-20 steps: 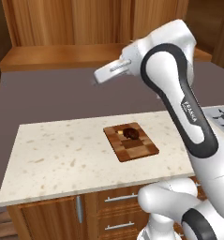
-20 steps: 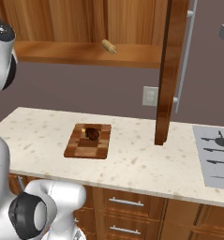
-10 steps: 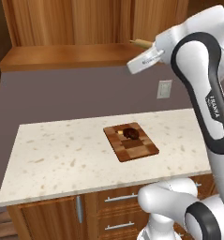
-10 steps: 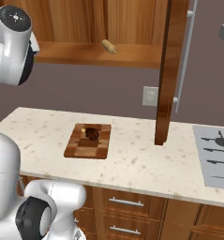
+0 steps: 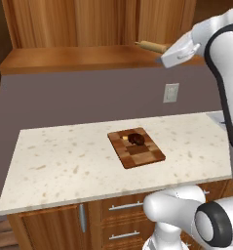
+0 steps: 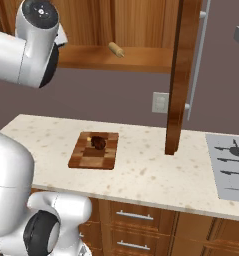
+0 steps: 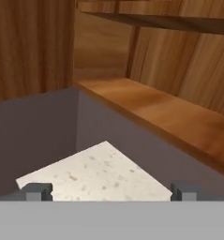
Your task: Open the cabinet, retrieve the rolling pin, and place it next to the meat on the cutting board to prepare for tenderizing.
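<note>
The cabinet (image 5: pixel 88 24) stands open, its door (image 6: pixel 182 75) swung out toward me. On its bottom shelf (image 5: pixel 79 56) lies the rolling pin (image 5: pixel 150 46) (image 6: pixel 116 49), a light-tan cylinder. My gripper (image 5: pixel 163 59) is up at shelf height, just right of the pin and a little below it, apart from it. In the hand view my gripper (image 7: pixel 111 191) is open, its fingertips (image 7: pixel 37 191) wide apart with nothing between them, facing the shelf edge (image 7: pixel 169 115) and the counter below. The checkered cutting board (image 5: pixel 137 150) (image 6: pixel 93 151) lies on the counter with the dark meat (image 5: pixel 136 139) (image 6: pixel 98 142) on its far end.
The open door with its silver bar handle (image 6: pixel 198 60) hangs over the counter (image 6: pixel 141 172) right of the board. A stove top (image 6: pixel 231 160) lies at far right. A wall outlet (image 5: pixel 171 92) is under the shelf. Drawers (image 5: pixel 127 207) run below the counter.
My arm has swung up and to the right in the left base view. The hand went from mid-wall height to shelf level beside the rolling pin. The gripper stayed open.
</note>
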### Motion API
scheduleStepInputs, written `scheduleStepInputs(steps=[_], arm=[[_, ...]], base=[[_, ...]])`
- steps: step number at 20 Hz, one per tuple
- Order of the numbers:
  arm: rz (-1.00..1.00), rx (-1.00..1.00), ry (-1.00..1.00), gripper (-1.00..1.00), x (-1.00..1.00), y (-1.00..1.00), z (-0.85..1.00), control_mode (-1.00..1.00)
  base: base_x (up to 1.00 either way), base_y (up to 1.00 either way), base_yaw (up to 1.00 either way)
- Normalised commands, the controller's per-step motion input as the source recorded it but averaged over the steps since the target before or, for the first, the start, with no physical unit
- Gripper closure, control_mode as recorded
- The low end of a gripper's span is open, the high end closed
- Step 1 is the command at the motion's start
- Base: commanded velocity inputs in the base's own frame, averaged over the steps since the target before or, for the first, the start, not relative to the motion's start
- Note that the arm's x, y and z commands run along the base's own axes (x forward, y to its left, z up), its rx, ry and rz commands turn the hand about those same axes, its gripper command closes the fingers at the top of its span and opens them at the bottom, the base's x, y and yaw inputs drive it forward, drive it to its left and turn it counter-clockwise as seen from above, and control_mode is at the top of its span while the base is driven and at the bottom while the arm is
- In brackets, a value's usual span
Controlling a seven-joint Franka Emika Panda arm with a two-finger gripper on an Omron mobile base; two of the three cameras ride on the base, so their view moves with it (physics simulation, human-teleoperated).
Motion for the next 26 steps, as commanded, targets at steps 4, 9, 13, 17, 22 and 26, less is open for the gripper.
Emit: scheduleStepInputs(steps=[4, 9, 13, 17, 22, 26], arm=[[-0.07, 0.01, -0.19, -1.00, 0.07, -0.71, 0.00, -1.00], [-0.09, 0.05, -0.09, -1.00, 0.05, -0.66, 0.00, -1.00], [-0.11, 0.02, 0.02, -1.00, 0.24, -0.34, 0.02, -1.00], [-0.11, 0.00, 0.10, -1.00, 0.40, -0.18, 0.01, -1.00], [-0.04, 0.00, 0.11, -1.00, 0.44, -0.28, 0.00, -1.00], [0.00, 0.00, 0.02, -1.00, 0.25, -0.30, 0.00, -1.00]], base=[[0.00, 0.00, 0.00], [0.00, 0.00, 0.00], [0.00, 0.00, 0.00], [0.00, 0.00, 0.00], [0.00, 0.00, 0.00], [0.00, 0.00, 0.00]])
